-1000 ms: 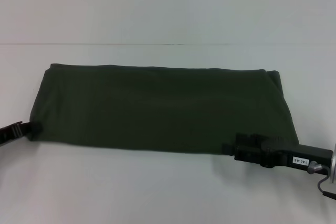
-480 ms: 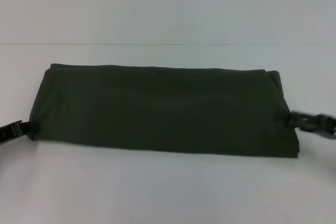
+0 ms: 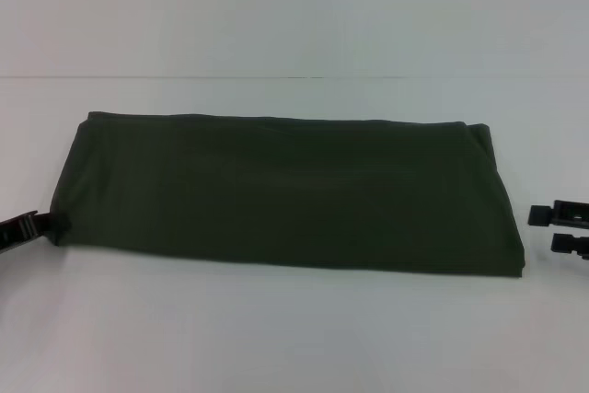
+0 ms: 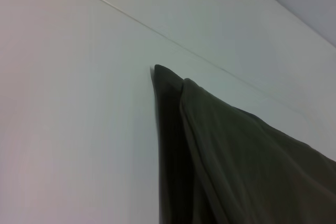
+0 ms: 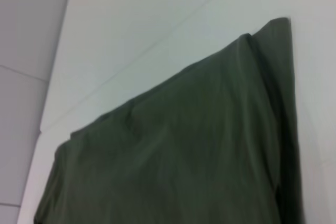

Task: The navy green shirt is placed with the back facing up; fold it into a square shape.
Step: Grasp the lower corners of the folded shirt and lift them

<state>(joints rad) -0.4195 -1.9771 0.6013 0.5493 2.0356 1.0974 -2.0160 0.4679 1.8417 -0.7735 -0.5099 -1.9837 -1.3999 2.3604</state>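
Observation:
The navy green shirt [image 3: 276,190] lies flat on the white table as a long folded band, plain side up, running left to right. My left gripper [image 3: 28,229] sits at the band's near-left corner, touching the cloth edge. My right gripper [image 3: 550,229] is open just off the band's right end, a small gap from the cloth, with nothing between its fingers [image 3: 545,214]. The left wrist view shows the layered corner of the shirt [image 4: 220,156] close up. The right wrist view shows the shirt [image 5: 184,161] spread below, with its folded edge.
The white table [image 3: 294,338] extends around the shirt on all sides. A thin seam line [image 3: 230,77] crosses the surface behind the shirt. A pale wall or floor panel [image 5: 26,51] shows beyond the table in the right wrist view.
My right gripper has moved off the shirt's near-right corner, out to the right and clear of the cloth. The left gripper and the shirt have stayed where they were.

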